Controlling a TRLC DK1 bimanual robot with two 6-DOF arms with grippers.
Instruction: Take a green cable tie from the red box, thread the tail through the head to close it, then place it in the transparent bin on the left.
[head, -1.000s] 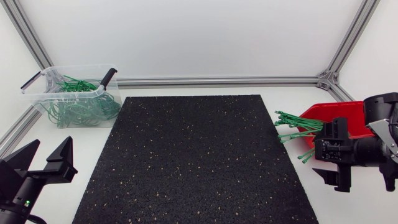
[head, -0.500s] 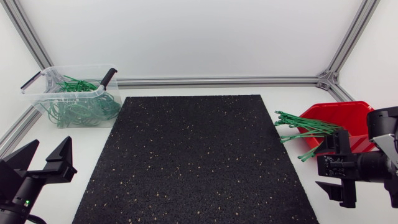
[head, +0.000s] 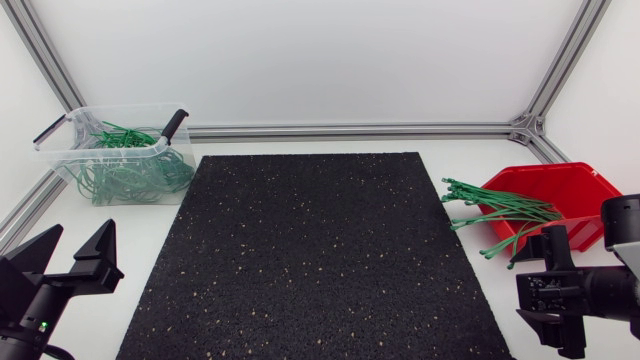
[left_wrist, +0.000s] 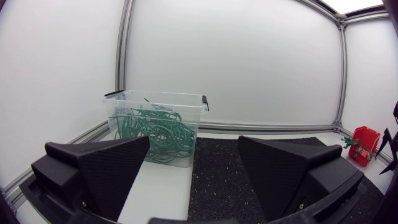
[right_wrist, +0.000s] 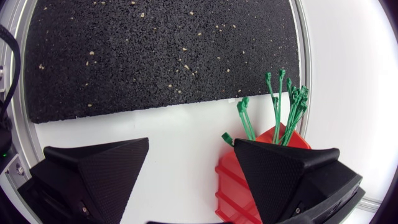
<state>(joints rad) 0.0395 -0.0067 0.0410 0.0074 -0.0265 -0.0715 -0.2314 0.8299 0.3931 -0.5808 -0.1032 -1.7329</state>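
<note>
Now the right pincer (head: 550, 292) hangs spread and empty over the worktop's (head: 440, 160) near right corner, with nothing between its two wedges. Over the past second it has slid back from above the red box (head: 560, 190) toward the near edge, and the box shows whole again from the head camera. The loose green ties (head: 495, 205) have not been lifted. They lie in a fan with one end in the box and the other poking over its rim toward the black mat (head: 310, 250). By my reading no tie has been picked, so the first step of the task is yet to be done and the arm would have to go back in for one. From the right wrist camera, the pincer (right_wrist: 189, 180) looks down past its open wedges, the box (right_wrist: 249, 180) sits partly under one wedge, and the ties (right_wrist: 280, 106) stand just ahead of it beside the mat's edge. The right arm comes in low from the right edge, its last link tilted and aimed mostly down at the worktop. The left pincer (head: 70, 250) is parked at the near left corner as before, also spread and empty. Its camera looks across to the clear bin (left_wrist: 124, 106) at the far left corner, which already holds a tangle of closed ties (head: 125, 170).
</note>
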